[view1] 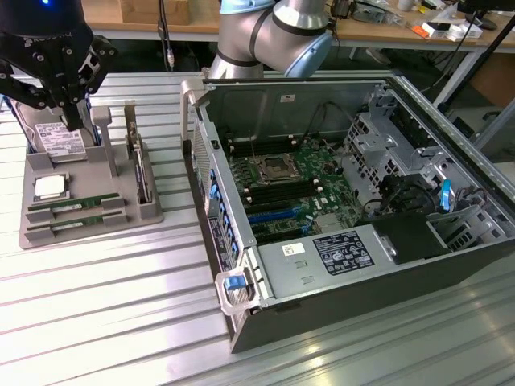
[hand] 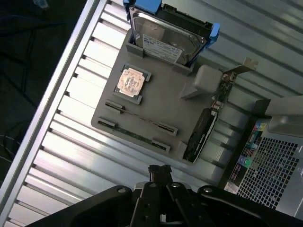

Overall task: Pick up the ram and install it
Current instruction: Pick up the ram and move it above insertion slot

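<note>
**Pincer.** The pincer [view1: 74,119] hangs above the hard-drive end of the grey holder tray [hand: 156,101]. Its jaws are fully closed, tip against tip, with nothing between them. It touches no part. It sits nearer the hard drive [view1: 58,141] than the memory.

**Task item.** The ram [view1: 76,206] sits in a groove at the tray's near end in the exterior view, beside the silver processor chip [view1: 50,187]. A second stick [view1: 76,219] of the same kind lies in the next groove, parallel and just beside it. Both are seated on their long edge. In my judgement this presents the upper edge for a pinch from above and keeps the contact edge clear. Neither stick has been lifted.

**Destination.** The computer case [view1: 241,322] lies on its side on the ribbed metal surface [view1: 96,305], at the exterior view's right of the tray and close to it. Its side panel is off, so the motherboard [view1: 282,181] faces upward. This evidently allows access from overhead. Long black and blue slots run alongside the processor socket; no stick can be made out in them.

**Status.** The pick has not begun, judged from the empty pincer and the two seated sticks.
</note>
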Robot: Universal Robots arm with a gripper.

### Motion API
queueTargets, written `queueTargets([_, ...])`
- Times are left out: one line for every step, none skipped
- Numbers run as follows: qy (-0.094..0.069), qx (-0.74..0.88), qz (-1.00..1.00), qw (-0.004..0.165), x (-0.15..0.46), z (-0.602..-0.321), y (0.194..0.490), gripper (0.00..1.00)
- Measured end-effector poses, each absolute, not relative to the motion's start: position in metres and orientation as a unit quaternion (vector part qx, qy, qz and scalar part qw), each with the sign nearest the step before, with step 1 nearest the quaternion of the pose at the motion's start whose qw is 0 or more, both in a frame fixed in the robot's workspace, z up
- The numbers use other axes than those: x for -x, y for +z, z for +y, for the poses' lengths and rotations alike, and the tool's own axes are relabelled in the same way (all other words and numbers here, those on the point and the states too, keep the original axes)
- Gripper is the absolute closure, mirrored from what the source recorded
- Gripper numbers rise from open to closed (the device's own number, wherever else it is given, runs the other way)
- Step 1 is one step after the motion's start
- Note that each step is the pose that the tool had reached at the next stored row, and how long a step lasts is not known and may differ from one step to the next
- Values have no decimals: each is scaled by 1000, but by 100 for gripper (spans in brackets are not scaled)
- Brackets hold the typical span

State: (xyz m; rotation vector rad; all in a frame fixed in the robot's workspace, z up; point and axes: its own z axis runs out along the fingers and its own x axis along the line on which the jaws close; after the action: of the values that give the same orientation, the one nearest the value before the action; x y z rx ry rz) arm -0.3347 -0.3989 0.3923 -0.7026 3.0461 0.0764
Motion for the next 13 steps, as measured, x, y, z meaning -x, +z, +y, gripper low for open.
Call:
queueTargets([24,234,972,7,335,-399,392,89])
queueTargets([25,242,970,7,335,-399,392,89])
queueTargets([25,252,967,7,335,-399,392,89])
queueTargets([25,262,965,6,335,-399,392,89])
queueTargets([25,274,961,6,335,-399,392,89])
queueTargets([25,281,959,6,335,-399,392,89])
queueTargets([25,289,957,6,335,-399,392,89])
queueTargets([25,305,952,5,335,-399,392,89])
queueTargets([25,317,948,5,335,-399,392,89])
queueTargets([25,326,945,5,335,-399,392,89])
queueTargets([25,333,942,4,335,-399,392,89])
queueTargets([25,340,940,4,335,-399,392,89])
queueTargets([25,348,937,4,335,-399,392,89])
